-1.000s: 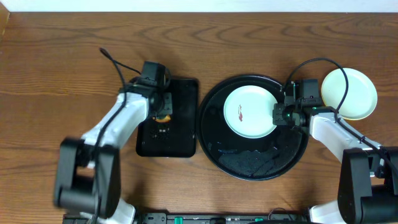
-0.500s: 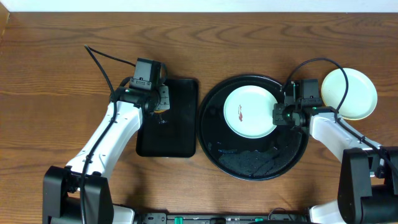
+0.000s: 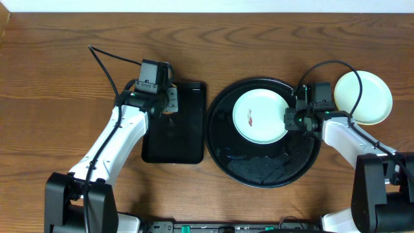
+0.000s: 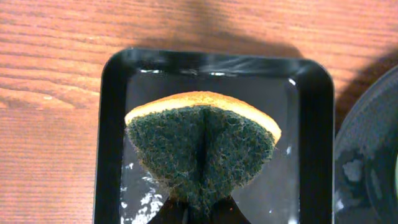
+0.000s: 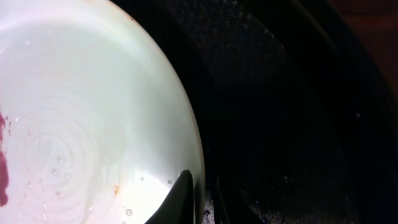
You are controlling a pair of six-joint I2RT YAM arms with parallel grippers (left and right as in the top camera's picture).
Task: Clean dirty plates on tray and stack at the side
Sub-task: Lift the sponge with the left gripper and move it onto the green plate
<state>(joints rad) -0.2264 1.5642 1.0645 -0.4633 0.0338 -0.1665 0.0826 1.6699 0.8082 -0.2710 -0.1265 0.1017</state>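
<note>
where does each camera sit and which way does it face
overhead: above the table, looking down; both arms, round tray, mint plate.
left wrist: on the left arm, looking down at the small tray; left pincer pinches a sponge.
right wrist: low over the plate's rim; two fingertips show.
shared: overhead and right wrist both see the plate.

- Overhead camera: fixed high above the brown wooden table (image 3: 52, 65), facing straight down. It is the farthest view and takes in the whole large round glossy black tray (image 3: 259, 169).
- My left wrist camera: close, facing down over the small rectangular black tray (image 4: 112, 143) just left of the round tray. A folded green-and-orange scouring sponge (image 4: 202, 152) fills its centre. With the overhead it shares that small tray and the round tray's left rim.
- My right wrist camera: the nearest view, low over the round tray's right part. With the overhead it shares the pale mint-white round plate (image 5: 81, 106) and the tray floor.
</note>
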